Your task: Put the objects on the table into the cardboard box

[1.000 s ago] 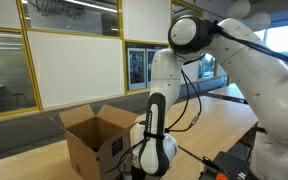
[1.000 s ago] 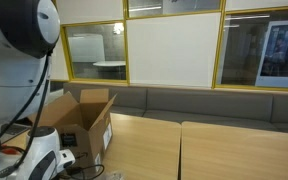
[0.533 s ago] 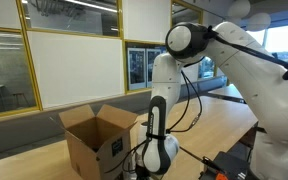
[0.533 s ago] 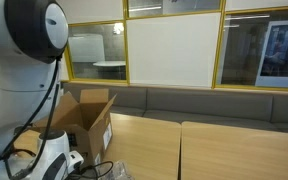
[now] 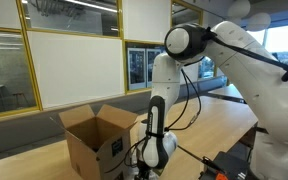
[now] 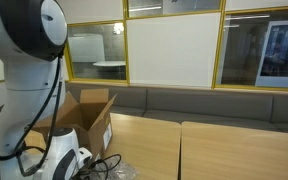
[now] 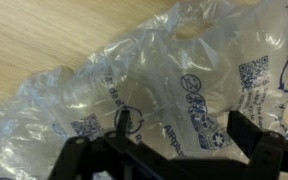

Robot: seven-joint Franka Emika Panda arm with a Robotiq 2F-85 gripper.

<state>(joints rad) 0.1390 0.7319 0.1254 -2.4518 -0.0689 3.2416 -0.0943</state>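
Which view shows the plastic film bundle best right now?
The wrist view: the plastic film bundle fills it, lying on the table. An exterior view shows only its edge; elsewhere the arm hides it.

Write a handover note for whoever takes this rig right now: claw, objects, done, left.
Claw: open, poised over the plastic film bundle, nothing gripped.
Things: film lies on the table; cardboard box stands nearby, flaps open, inside hidden.
Done: nothing visibly boxed.
Left: grasp the film, drop it in the box, then look for other objects.
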